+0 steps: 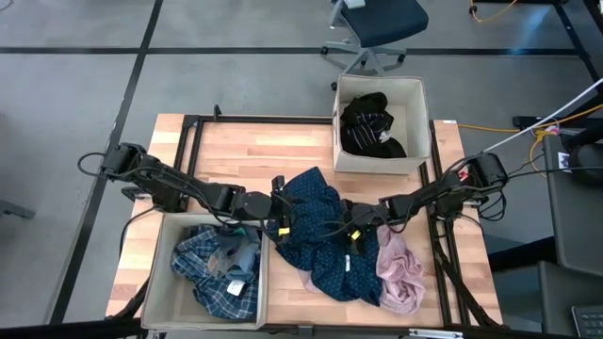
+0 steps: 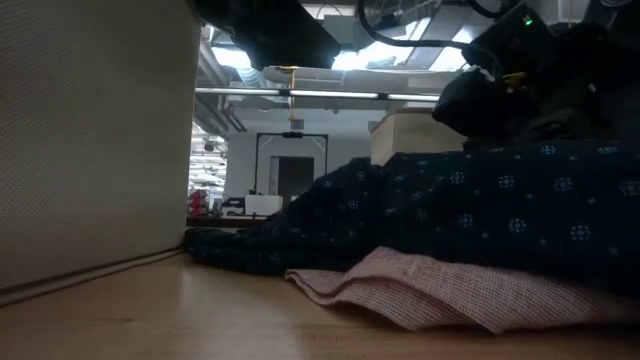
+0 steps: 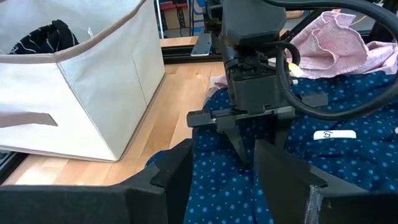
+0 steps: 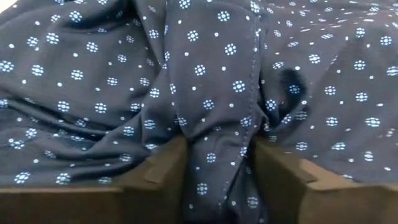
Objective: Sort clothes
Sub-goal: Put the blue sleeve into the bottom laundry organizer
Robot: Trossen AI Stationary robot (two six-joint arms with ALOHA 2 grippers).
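Two grippers meet over the navy white-dotted garment (image 1: pixel 320 231), which lies spread at the middle of the table (image 1: pixel 245 151) between the two beige boxes; the right gripper (image 4: pixel 214 168) presses down into it with a ridge of the dotted cloth standing between its fingers, pinching that fold; the left gripper (image 3: pixel 221 171) hovers at the garment's edge, its fingers spread with nothing between them; the pale pink garment (image 1: pixel 400 268) lies touching the navy one on the right; the blue plaid shirt (image 1: pixel 212 268) fills the near left box (image 1: pixel 155 273); black clothes (image 1: pixel 372 122) sit in the far box (image 1: pixel 415 118).
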